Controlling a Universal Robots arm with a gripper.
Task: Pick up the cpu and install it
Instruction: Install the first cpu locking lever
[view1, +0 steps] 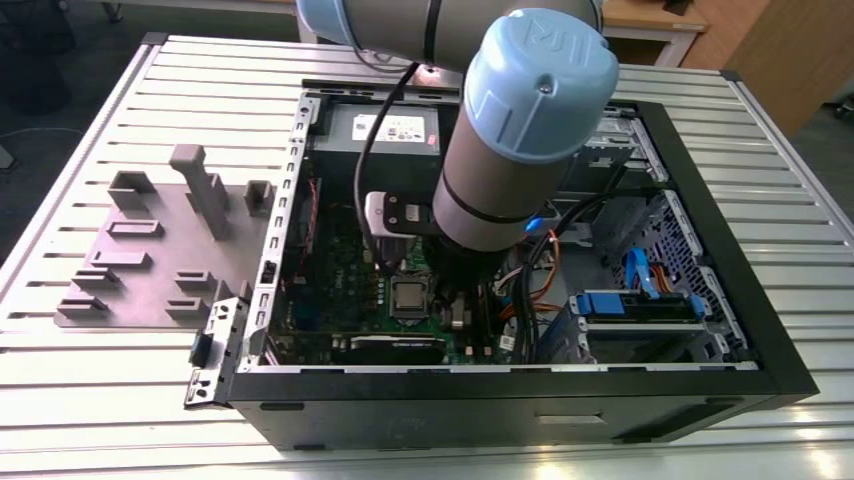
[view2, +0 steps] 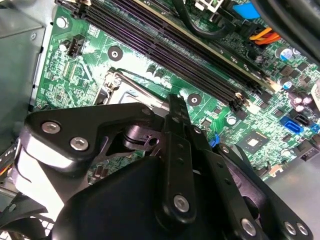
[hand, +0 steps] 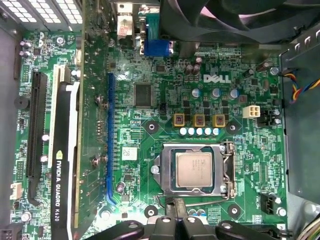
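Inside an open black computer case (view1: 694, 250) lying on a slatted metal table (view1: 120, 380), the grey-and-blue robot arm (view1: 514, 150) reaches down over the green motherboard (hand: 165, 100). The cpu, a small square chip with a silvery-grey metal top (hand: 193, 169), sits flat in the hinged silver socket frame (hand: 227, 170) in the first wrist view, with the frame's rails around its edges; in the exterior view the same chip (view1: 406, 296) shows just beside the arm's lower end. The black gripper (hand: 176, 212) hangs close above the board near the socket; its fingers are closed, and nothing is seen in its hold. A black graphics card (hand: 62, 165) stands in a slot well apart from the socket, beyond a blue expansion slot (hand: 110, 145). On the exterior view's left, a grey parts fixture (view1: 160, 250) rests on the table beside the case.
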